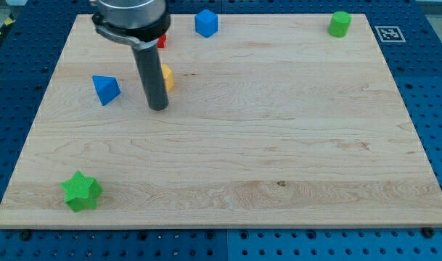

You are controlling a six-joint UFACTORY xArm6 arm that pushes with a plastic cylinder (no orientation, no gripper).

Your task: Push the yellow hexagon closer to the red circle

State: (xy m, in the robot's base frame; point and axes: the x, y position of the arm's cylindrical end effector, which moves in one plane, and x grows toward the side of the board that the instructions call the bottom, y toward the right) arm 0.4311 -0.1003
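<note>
The yellow hexagon (167,77) lies on the wooden board near the view's upper left, mostly hidden behind my rod. The red circle (162,41) is just above it toward the view's top, only a sliver showing beside the arm's body. My tip (157,107) rests on the board just below and slightly left of the yellow hexagon, close to it or touching it.
A blue triangle-like block (105,88) lies left of my tip. A blue block (206,22) sits at the top middle. A green block (340,24) sits at the top right. A green star (81,191) lies at the bottom left. The board (279,145) ends in blue pegboard.
</note>
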